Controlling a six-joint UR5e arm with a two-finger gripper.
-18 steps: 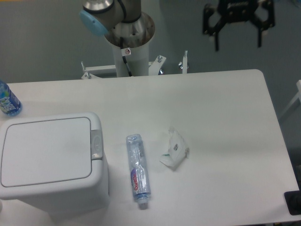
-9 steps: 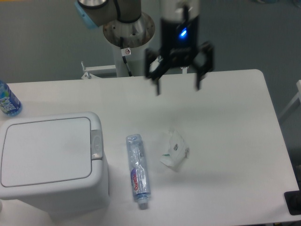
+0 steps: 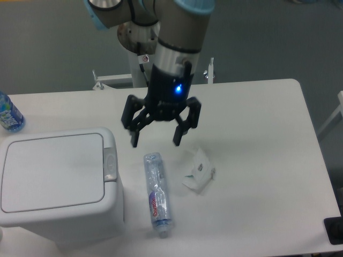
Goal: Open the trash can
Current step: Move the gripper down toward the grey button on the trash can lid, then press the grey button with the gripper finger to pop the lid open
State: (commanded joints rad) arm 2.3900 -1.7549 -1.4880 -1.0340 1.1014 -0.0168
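- 1 white table fills most of the view, its far edge near the arm's pedestal.
- 1 robot arm reaches down from the top centre, a blue light glowing on its wrist.
- 1 trash can stands at the table's front left corner; it is white with rounded corners, its flat lid lies closed, and the grey button strip runs along the lid's right edge.
- 1 gripper hangs over the table just right of the trash can's back corner and above the top end of the lying bottle; its 2 black fingers are spread wide with nothing between them, and the tips are well clear of the tabletop.
- 1 clear plastic bottle lies on its side just right of the trash can, cap toward the front edge, red label near the cap end.
- 1 crumpled white wrapper lies just right of that bottle, apart from it.
- 1 blue-labelled bottle stands at the left edge, partly cut off, behind the trash can.
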